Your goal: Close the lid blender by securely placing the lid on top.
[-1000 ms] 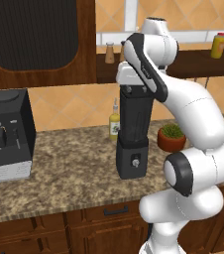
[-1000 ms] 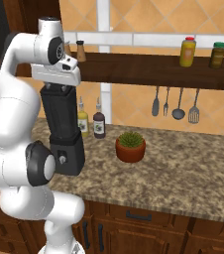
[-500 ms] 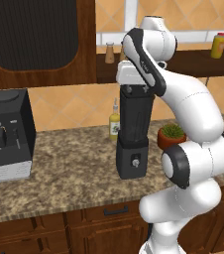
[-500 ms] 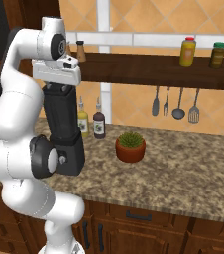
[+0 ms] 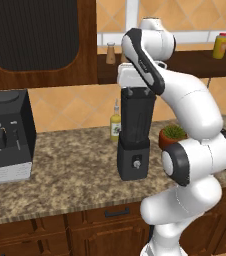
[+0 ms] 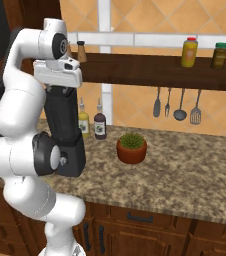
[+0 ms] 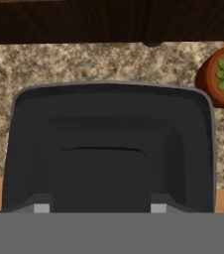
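Blender (image 5: 135,135): mid-counter (image 5: 60,170), right of coffee machine (image 5: 5,135); black lid (image 7: 109,144) across its rim. Gripper (image 5: 137,90) directly above, jaws spread wide, nothing visibly held. Potted plant (image 6: 132,147) right of blender, bare granite beyond.

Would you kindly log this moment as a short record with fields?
blender: dark jar upright on its boxy base, on the granite counter
lid: black cap seen at the jar's top, under the hand
hand: directly above the jar's top, open
beside blender: potted plant, yellow bottle
far left: coffee machine
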Available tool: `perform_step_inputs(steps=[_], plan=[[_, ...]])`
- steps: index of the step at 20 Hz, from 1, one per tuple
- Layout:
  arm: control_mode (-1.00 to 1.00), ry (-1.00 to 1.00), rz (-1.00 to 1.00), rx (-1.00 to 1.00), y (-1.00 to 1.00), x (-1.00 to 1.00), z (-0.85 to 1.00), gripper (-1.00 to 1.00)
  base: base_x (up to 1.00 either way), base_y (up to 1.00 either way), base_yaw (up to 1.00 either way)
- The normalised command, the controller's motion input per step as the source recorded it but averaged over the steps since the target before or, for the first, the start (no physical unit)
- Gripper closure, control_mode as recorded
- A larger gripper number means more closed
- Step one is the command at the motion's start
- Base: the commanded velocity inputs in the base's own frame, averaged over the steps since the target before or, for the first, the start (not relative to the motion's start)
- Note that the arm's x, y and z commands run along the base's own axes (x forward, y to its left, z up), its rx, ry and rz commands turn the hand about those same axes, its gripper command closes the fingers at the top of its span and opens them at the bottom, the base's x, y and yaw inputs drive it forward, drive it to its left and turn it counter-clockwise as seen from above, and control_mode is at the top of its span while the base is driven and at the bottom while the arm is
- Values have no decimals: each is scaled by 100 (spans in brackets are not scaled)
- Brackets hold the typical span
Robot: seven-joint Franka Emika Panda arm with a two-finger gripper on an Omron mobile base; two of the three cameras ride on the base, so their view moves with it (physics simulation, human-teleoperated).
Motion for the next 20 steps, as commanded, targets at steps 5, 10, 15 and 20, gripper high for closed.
perform_step_inputs(steps=[5,10,15,20], plan=[[-100,-2,0,-4,0,-42,-45,100,0,0,0],[-100,-29,0,0,0,-8,-44,100,0,0,0],[-100,-42,0,0,0,-6,-57,100,0,0,0],[-100,-47,0,0,0,-2,-57,100,0,0,0]])
